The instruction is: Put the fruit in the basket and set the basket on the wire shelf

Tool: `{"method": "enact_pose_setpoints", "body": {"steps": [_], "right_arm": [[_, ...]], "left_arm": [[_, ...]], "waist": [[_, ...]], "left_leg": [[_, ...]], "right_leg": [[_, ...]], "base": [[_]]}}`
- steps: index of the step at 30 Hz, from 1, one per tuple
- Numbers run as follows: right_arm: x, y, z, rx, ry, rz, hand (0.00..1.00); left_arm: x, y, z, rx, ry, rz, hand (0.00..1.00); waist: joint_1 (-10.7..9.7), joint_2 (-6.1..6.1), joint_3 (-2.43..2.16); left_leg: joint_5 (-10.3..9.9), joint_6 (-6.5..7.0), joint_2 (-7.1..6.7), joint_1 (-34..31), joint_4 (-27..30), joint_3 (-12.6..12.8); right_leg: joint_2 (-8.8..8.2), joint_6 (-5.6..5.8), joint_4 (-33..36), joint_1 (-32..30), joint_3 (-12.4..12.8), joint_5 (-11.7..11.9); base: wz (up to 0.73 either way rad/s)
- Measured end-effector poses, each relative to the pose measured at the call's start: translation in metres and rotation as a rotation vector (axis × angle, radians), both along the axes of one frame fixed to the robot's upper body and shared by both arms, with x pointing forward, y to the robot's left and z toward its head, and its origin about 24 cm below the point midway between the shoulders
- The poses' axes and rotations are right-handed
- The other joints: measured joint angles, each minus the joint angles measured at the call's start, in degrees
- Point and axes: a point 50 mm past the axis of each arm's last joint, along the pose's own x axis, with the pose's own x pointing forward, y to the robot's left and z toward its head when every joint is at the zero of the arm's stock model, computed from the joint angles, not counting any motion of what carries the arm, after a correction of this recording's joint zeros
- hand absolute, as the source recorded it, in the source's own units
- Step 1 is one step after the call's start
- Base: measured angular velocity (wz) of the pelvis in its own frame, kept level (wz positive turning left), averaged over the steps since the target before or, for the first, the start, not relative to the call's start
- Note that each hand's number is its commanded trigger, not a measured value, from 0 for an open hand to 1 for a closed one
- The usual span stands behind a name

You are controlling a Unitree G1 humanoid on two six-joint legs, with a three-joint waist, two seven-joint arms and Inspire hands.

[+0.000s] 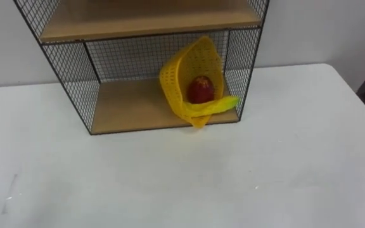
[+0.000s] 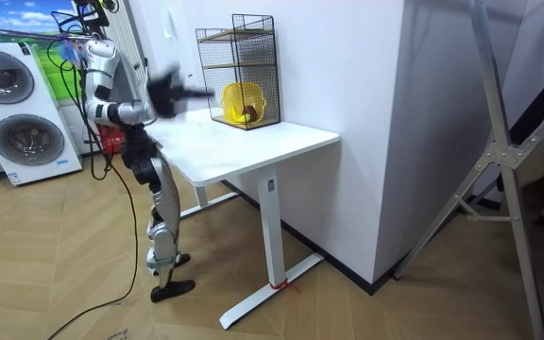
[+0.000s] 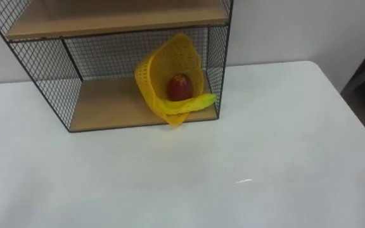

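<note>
A black wire shelf (image 1: 70,76) with wooden boards stands at the back of the white table (image 1: 284,158). On its lower board, at the right end, a yellow basket (image 1: 181,71) lies tipped on its side against the mesh, its mouth facing me and the tip of its rim (image 1: 217,106) hanging over the board's front edge. A red fruit (image 1: 200,90) rests inside the basket. In the room view I stand at the table's end on the room view's left, facing the shelf (image 2: 239,71), with my right hand (image 2: 168,92) raised over the table, well short of the basket (image 2: 239,102).
The shelf's upper board (image 1: 144,19) is bare, as is the left part of the lower board (image 1: 128,106). The table's right edge (image 1: 360,101) runs close by. Washing machines (image 2: 22,113) stand behind me in the room view, and a metal stand (image 2: 499,161) is on the room view's right.
</note>
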Motion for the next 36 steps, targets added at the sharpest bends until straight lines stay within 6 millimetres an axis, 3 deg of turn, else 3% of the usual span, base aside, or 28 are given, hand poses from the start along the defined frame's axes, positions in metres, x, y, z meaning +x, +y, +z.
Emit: {"method": "enact_pose_setpoints", "body": {"steps": [1,2,4,6,10,14,17,18,20,22,25,28,32,34,36], "right_arm": [[-0.019,-0.003,-0.027,0.138,0.033,-0.085,0.00],[-0.030,-0.004,-0.041,0.210,0.049,-0.129,0.00],[-0.071,0.003,-0.089,0.451,0.075,-0.323,0.00],[-0.105,0.016,-0.116,0.584,0.121,-0.465,0.00],[-0.160,0.063,-0.156,0.800,0.190,-0.695,0.00],[-0.176,0.105,-0.182,0.962,0.352,-0.679,0.00],[-0.166,0.128,-0.200,1.093,0.513,-0.510,0.00],[-0.160,0.134,-0.206,1.132,0.604,-0.402,0.00],[-0.134,0.139,-0.217,1.160,0.791,-0.121,0.00],[-0.111,0.140,-0.223,1.146,0.917,0.089,0.00],[-0.073,0.143,-0.229,1.098,1.027,0.357,0.00],[-0.047,0.146,-0.232,1.062,1.063,0.514,0.00],[-0.023,0.152,-0.234,1.024,1.087,0.699,0.00],[-0.011,0.161,-0.236,1.037,1.080,0.799,0.00],[-0.004,0.165,-0.237,1.045,1.070,0.859,0.00]], "left_arm": [[-0.017,-0.002,-0.032,-0.155,0.096,0.096,0.00],[-0.027,-0.005,-0.048,-0.234,0.141,0.144,0.00],[-0.067,-0.029,-0.098,-0.503,0.269,0.324,0.00],[-0.096,-0.052,-0.124,-0.646,0.351,0.437,0.00],[-0.136,-0.095,-0.151,-0.840,0.534,0.575,0.00],[-0.140,-0.121,-0.167,-0.886,0.847,0.404,0.00],[-0.127,-0.140,-0.182,-0.839,1.206,0.008,0.00],[-0.118,-0.146,-0.188,-0.789,1.348,-0.195,0.00],[-0.088,-0.156,-0.200,-0.649,1.558,-0.589,0.00],[-0.062,-0.164,-0.207,-0.541,1.633,-0.819,0.00],[-0.030,-0.173,-0.214,-0.417,1.670,-1.041,0.00],[-0.013,-0.178,-0.216,-0.354,1.670,-1.143,0.00],[-0.008,-0.184,-0.218,-0.283,1.725,-1.273,0.00],[-0.006,-0.188,-0.219,-0.249,1.749,-1.339,0.00],[-0.004,-0.189,-0.219,-0.240,1.747,-1.359,0.00]], "waist": [[-0.04,0.02,0.00],[-0.06,-0.02,0.00],[-0.23,-0.11,-0.02],[-0.93,-0.25,0.02],[-1.77,-0.47,0.04],[-2.58,-0.44,0.08],[-3.79,-0.42,0.09],[-3.82,-0.43,0.09],[-4.66,-0.72,0.15],[-4.53,-0.85,0.21],[-4.55,-1.25,0.44],[-4.43,-1.64,0.73],[-4.15,-1.85,1.29],[-4.09,-1.91,1.89],[-3.92,-2.00,2.20]], "left_leg": [[-0.02,0.02,-0.16,-0.17,0.04,-0.50],[-0.02,0.03,-0.19,-0.18,0.03,-0.56],[-0.11,0.16,-0.38,-0.15,0.02,-0.89],[-0.13,0.21,-0.54,-0.06,0.03,-1.49],[-0.30,-0.04,-0.40,-0.06,0.24,-2.05],[-0.34,-0.14,-0.30,0.99,0.21,-2.13],[-0.44,-0.15,-0.25,2.19,0.19,-2.23],[-0.43,-0.14,-0.25,2.17,0.19,-2.19],[-0.34,-0.04,-0.32,2.35,0.17,-2.30],[-0.32,-0.01,-0.30,2.62,0.21,-2.12],[-0.31,-0.02,-0.17,3.17,0.03,-1.54],[-0.31,-0.01,-0.17,3.71,-0.56,-1.39],[-0.32,-0.02,-0.08,3.20,-0.86,-1.14],[-0.32,-0.02,0.00,2.64,-0.59,-1.18],[-0.33,-0.03,0.08,1.98,-0.13,-1.23]], "right_leg": [[-0.17,0.07,-0.09,0.00,-0.51,-0.07],[-0.25,0.08,-0.12,0.05,-0.72,-0.07],[-0.44,0.17,-0.29,0.40,-1.20,-0.13],[-0.45,0.23,-0.83,1.02,-1.59,-0.15],[-0.51,0.25,-1.24,1.42,-1.91,-0.18],[-0.43,0.07,-1.41,2.58,-1.89,-0.14],[-0.30,0.05,-2.43,4.29,-1.89,0.11],[-0.31,0.08,-2.42,4.25,-1.88,0.25],[-0.31,0.12,-2.32,4.45,-2.00,0.45],[-0.08,0.11,-2.42,4.51,-1.68,0.70],[0.26,0.06,-2.54,4.74,-1.01,0.76],[0.38,0.12,-3.47,5.39,-0.92,0.95],[0.42,0.10,-4.38,5.08,-1.22,1.26],[0.50,0.02,-4.37,4.45,-1.25,1.57],[0.53,0.00,-4.36,4.07,-1.42,1.70]], "base": [[0.25],[0.16],[0.09],[0.15],[0.05],[0.01],[0.00],[0.00],[0.00],[-0.07],[-0.12],[-0.01],[-0.03],[0.00],[0.04]]}}
